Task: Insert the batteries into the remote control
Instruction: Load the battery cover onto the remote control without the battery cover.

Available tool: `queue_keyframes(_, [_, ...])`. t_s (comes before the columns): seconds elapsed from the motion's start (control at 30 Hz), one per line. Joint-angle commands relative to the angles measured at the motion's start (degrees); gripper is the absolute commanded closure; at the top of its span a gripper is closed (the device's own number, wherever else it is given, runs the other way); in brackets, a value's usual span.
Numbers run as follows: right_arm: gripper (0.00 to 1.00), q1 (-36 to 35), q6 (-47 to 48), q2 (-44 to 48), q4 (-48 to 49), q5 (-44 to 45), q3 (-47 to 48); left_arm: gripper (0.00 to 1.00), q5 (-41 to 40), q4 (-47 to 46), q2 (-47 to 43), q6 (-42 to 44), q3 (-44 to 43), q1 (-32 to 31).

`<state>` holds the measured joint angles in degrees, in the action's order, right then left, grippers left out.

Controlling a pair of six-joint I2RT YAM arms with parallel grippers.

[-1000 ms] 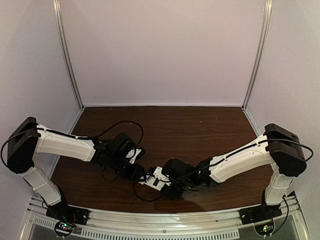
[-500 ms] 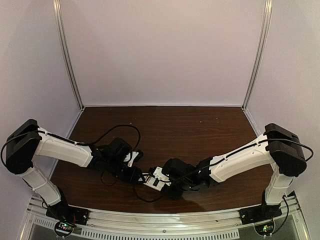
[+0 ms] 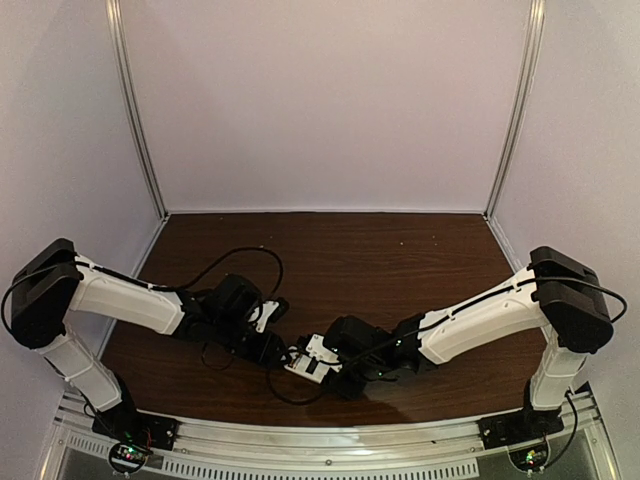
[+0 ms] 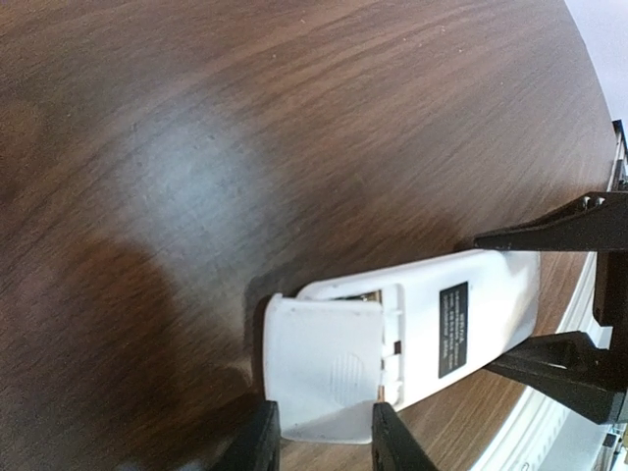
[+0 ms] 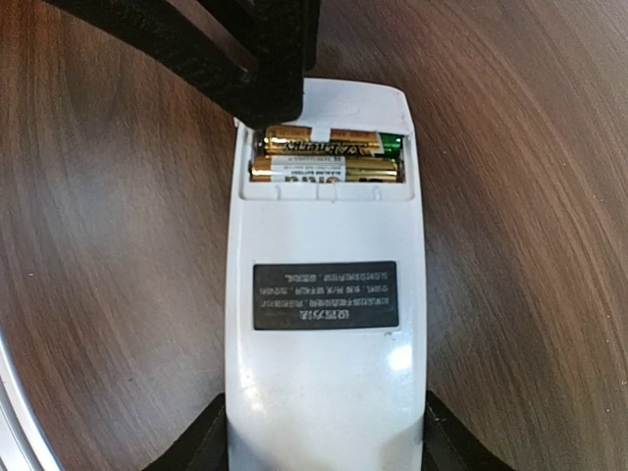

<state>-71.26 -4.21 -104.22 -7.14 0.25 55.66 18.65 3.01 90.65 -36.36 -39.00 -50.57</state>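
**Top view.** The remote control (image 3: 311, 358) lies white back up on the brown table (image 3: 400, 260), at 6 o'clock of the tabletop and close to the near edge. The left gripper (image 3: 284, 352) sits at the remote's 9 o'clock end, and the right gripper (image 3: 338, 362) at its 3 o'clock end. Jaw detail is too small to read here.

**Left wrist view.** The remote runs from 6 o'clock toward 3 o'clock of the frame. A white battery cover (image 4: 324, 363) lies over the near end of the back, skewed and not seated. A sliver of the recess (image 4: 355, 294) shows open at the cover's 12 o'clock edge. The left gripper's two fingers (image 4: 260, 439) flank the cover's near end, one on each side, at or against its edges. Whether they actually pinch it cannot be told. At 3 o'clock the right gripper's black fingers (image 4: 564, 228) bear on the remote's far end from both long sides.

**Right wrist view.** The right gripper is clamped on the remote control, with one finger against each long side at 6 o'clock. A black label (image 5: 326, 294) sits at mid-back. The recess at the 12 o'clock end holds both batteries (image 5: 324, 169), side by side and crosswise. They are gold, with green at the 3 o'clock tips. The cover's edge lies just past them at 12 o'clock. The left gripper's black fingers come in from 11 o'clock and meet the cover there.
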Motion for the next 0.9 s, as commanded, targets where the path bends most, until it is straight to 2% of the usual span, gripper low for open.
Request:
queue_keyframes(0.0, [1.00, -0.1, 1.5, -0.9, -4.4, -1.5, 0.5, 0.69, -0.2, 1.0, 1.0, 1.8, -0.8, 0.2])
queue_keyframes(0.5, [1.00, 0.0, 1.3, -1.2, -4.3, -1.5, 0.7, 0.66, 0.7, 3.6, 4.2, 3.4, -4.1, -1.9])
queue_keyframes(0.87, [1.00, -0.1, 0.4, -1.4, -4.5, -0.5, 0.8, 0.66, -1.4, 8.6, -0.3, 5.9, -5.4, -2.2])
